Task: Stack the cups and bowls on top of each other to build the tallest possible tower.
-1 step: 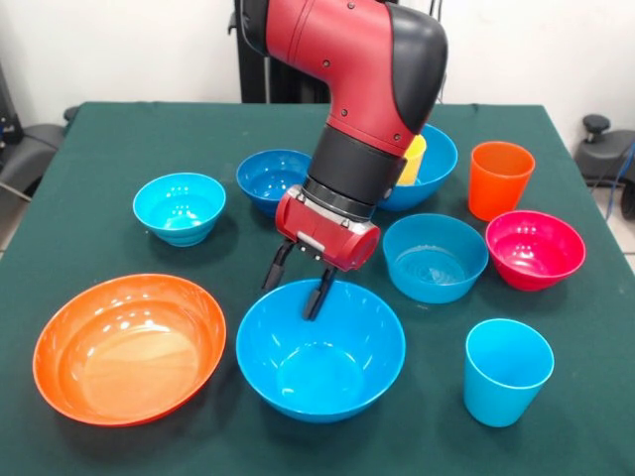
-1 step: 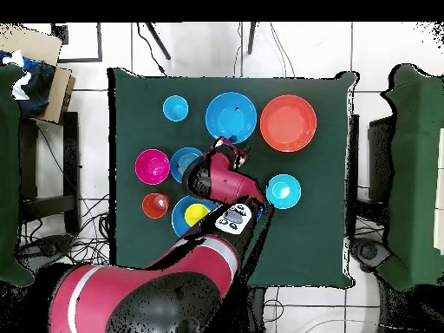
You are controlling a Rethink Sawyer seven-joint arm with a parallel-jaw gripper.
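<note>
Bowls and cups sit spread out singly on the green table [image 1: 89, 129] — nothing is stacked, except that the yellow cup [image 1: 414, 159] lies inside one large blue bowl [image 1: 437, 164] at the far side, half hidden behind the arm [image 1: 372, 89].

Biggest is the wide orange bowl [image 1: 129, 347] at the near left of the front view. Just beside it, to its right, stands the other large blue bowl [image 1: 319, 349]. The claw [image 1: 295, 280] hangs over that bowl's far rim with its two black fingers [image 1: 319, 295] spread apart and empty; one finger dips just inside the rim, the other sits outside it.

Next in size, a light blue bowl [image 1: 435, 257] sits to the right of the claw, with the magenta bowl [image 1: 535, 249] just beside it, further right. On the left, a cyan bowl [image 1: 180, 207] stands on its own, and the small dark blue bowl [image 1: 273, 178] sits behind it towards the middle, partly covered by the arm.

The orange cup [image 1: 499, 178] stands upright at the far right, near the bowl that holds the yellow cup. The light blue cup [image 1: 506, 370] stands upright at the near right, apart from the rest.

From above, nine of the ten pieces show as separate rounds, the yellow one inside a blue ring — each upright with its mouth up.
</note>
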